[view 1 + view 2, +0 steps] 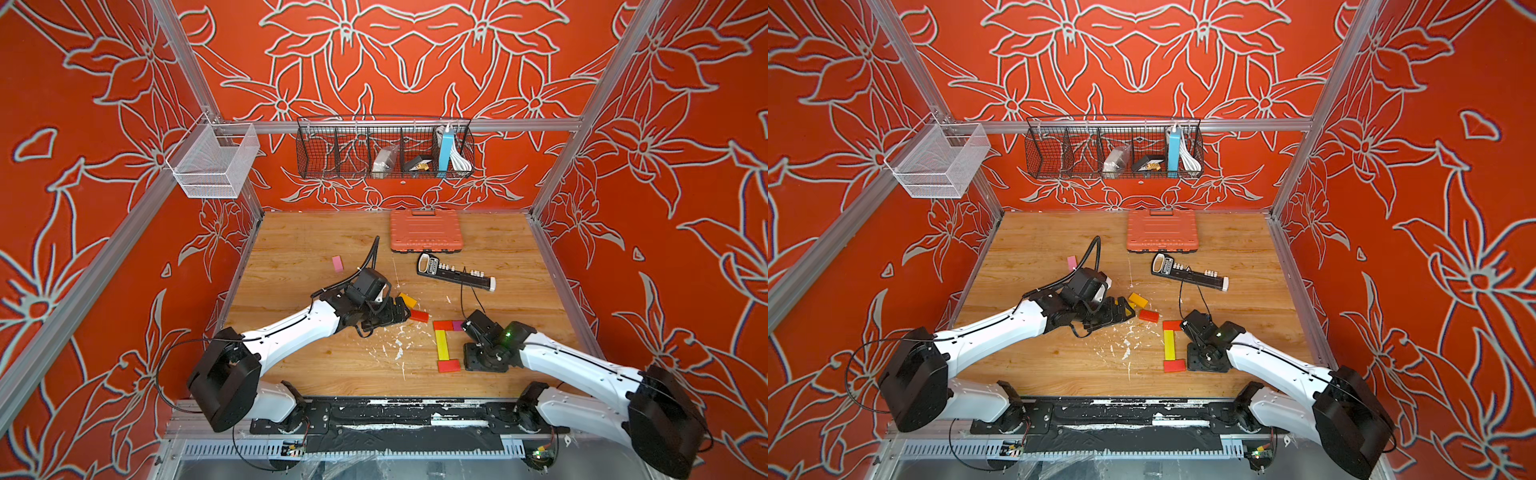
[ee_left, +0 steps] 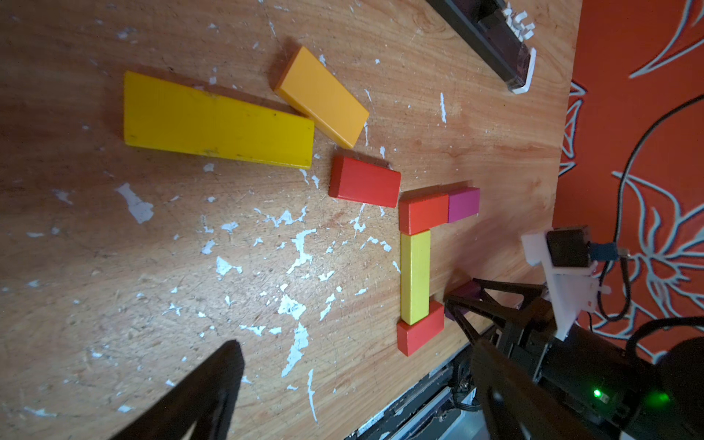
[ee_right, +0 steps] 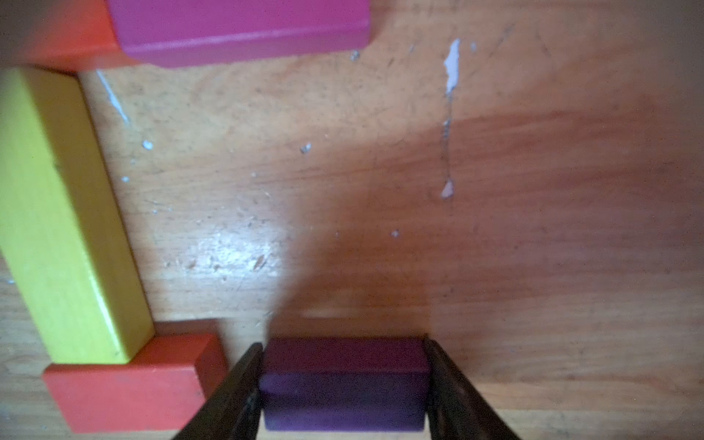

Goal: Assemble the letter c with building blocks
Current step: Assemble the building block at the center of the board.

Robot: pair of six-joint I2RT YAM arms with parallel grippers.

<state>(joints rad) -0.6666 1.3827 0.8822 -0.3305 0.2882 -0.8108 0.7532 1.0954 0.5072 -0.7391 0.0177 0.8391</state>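
Observation:
A partial letter lies on the wooden table: a red block (image 1: 441,325) with a magenta block (image 1: 457,325) beside it, a long yellow block (image 1: 441,345) running down from the red one, and a second red block (image 1: 449,365) at its near end. My right gripper (image 3: 344,384) is shut on a purple block (image 3: 343,358), held low just beside that near red block (image 3: 125,392); both top views hide the purple block. My left gripper (image 2: 354,381) is open and holds nothing, close to three loose blocks: yellow (image 2: 217,122), orange (image 2: 322,97) and red (image 2: 364,181). A pink block (image 1: 337,263) lies far left.
An orange ribbed case (image 1: 426,230) sits at the back of the table, with a black bar with white pegs (image 1: 455,274) in front of it. A black wire basket (image 1: 384,149) and a white mesh basket (image 1: 216,162) hang on the frame. White flecks mark the wood.

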